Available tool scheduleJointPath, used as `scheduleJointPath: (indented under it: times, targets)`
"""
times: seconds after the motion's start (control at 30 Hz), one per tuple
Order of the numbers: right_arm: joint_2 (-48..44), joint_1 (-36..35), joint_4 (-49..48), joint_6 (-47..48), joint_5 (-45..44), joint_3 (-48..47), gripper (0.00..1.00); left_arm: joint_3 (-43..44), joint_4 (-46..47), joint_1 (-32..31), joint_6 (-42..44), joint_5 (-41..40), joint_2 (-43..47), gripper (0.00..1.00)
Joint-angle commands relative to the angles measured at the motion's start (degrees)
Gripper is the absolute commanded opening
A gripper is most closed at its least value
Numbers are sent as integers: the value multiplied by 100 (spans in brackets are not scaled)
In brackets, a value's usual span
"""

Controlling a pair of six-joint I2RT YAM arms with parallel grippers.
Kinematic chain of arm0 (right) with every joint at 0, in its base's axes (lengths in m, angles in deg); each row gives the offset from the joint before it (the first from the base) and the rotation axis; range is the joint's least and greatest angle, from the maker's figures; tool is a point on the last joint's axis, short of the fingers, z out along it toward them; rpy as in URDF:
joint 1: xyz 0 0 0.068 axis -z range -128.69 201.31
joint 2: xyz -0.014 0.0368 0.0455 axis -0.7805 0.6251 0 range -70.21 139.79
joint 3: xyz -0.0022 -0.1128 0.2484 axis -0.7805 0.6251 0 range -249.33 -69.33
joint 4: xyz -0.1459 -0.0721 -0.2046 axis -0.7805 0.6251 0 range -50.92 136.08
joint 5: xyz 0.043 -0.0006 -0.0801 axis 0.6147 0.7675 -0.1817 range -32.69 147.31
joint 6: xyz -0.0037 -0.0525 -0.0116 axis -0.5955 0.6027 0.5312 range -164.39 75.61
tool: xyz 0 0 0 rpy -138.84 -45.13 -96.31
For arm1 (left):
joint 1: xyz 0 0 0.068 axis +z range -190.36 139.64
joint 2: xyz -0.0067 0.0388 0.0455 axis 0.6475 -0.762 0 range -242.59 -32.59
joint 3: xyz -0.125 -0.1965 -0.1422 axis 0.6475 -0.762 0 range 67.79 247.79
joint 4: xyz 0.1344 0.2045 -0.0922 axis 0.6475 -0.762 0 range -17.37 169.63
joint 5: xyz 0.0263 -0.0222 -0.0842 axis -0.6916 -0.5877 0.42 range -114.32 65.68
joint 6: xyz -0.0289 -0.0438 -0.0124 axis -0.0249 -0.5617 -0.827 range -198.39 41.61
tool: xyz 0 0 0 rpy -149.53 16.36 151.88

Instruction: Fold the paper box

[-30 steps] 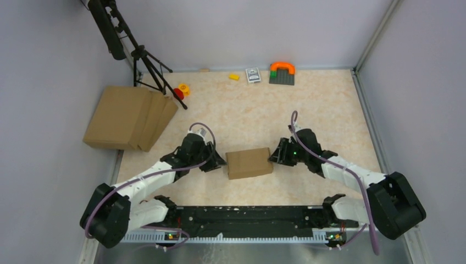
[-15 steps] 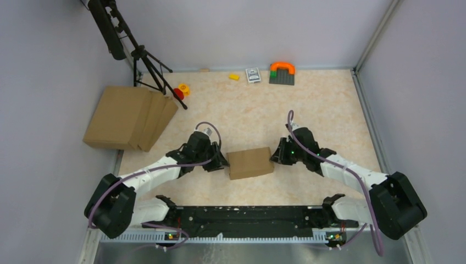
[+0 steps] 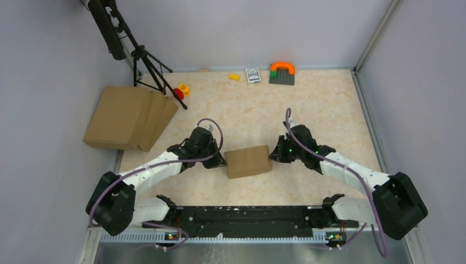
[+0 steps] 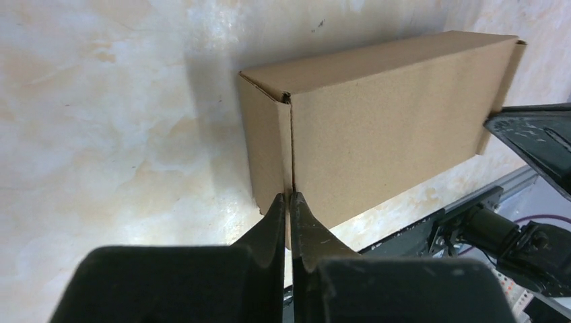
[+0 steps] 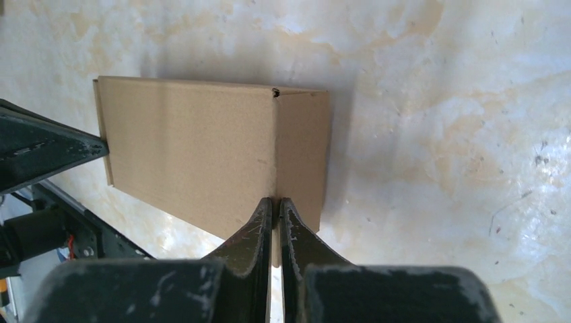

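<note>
The paper box (image 3: 249, 161) lies closed on the table between my arms, a plain brown rectangular block. My left gripper (image 3: 221, 162) is shut, with its tips against the box's left end. In the left wrist view the tips (image 4: 289, 196) touch the vertical corner edge of the box (image 4: 377, 128). My right gripper (image 3: 273, 155) is shut, with its tips against the right end. In the right wrist view the tips (image 5: 276, 200) meet the corner edge of the box (image 5: 195, 161). Each gripper pinches an edge of the box.
A bigger pile of flat brown cardboard (image 3: 129, 117) lies at the far left beside a black tripod (image 3: 148, 60). A red and yellow toy (image 3: 180, 91), a yellow brick (image 3: 234, 76), a small card pack (image 3: 253, 75) and a grey plate with an orange arch (image 3: 282, 73) sit along the back wall.
My left gripper has closed at the box's left end. My right gripper has edged slightly left and away from me. The box has barely shifted.
</note>
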Motion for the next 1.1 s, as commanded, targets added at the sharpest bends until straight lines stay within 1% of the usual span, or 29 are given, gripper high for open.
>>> scheduleJointPath:
  times: [0.0, 0.2, 0.37, 0.4, 0.43, 0.53, 0.67, 0.8, 0.93, 0.97, 1.07]
  targets:
    - [105, -98, -52, 66, 156, -735, 0, 729, -965, 1, 309, -507, 244, 0]
    - [780, -239, -67, 177, 411, -1810, 0, 1528, -2050, 275, 590, -926, 476, 0]
    - [1614, -294, -397, 125, 745, -2811, 0, 2204, -2886, 992, 924, -1185, 787, 0]
    - [1825, -310, -470, 111, 814, -3150, 0, 2308, -2991, 1160, 1011, -1192, 863, 0]
    - [2075, -335, -504, 98, 881, -3445, 0, 2410, -3105, 1335, 1091, -1367, 933, 0]
    - [2767, -463, -729, 9, 1163, -4271, 0, 2836, -3552, 1911, 1354, -1416, 1040, 0]
    - [3597, -590, -1473, -332, 1518, -5197, 0, 3562, -4161, 2542, 1661, -1587, 979, 0]
    - [4529, -818, -1672, -434, 1692, -6470, 0, 4005, -4447, 3087, 1808, -1739, 939, 0]
    - [5510, -1049, -1796, -633, 1904, -7880, 0, 4245, -4546, 3390, 1814, -1970, 853, 0]
    - [5720, -1086, -1948, -732, 1955, -8167, 0, 4284, -4558, 3560, 1812, -2043, 848, 0]
    - [6293, -1155, -2294, -1014, 2029, -8852, 0, 4339, -4551, 3781, 1811, -2261, 891, 0]
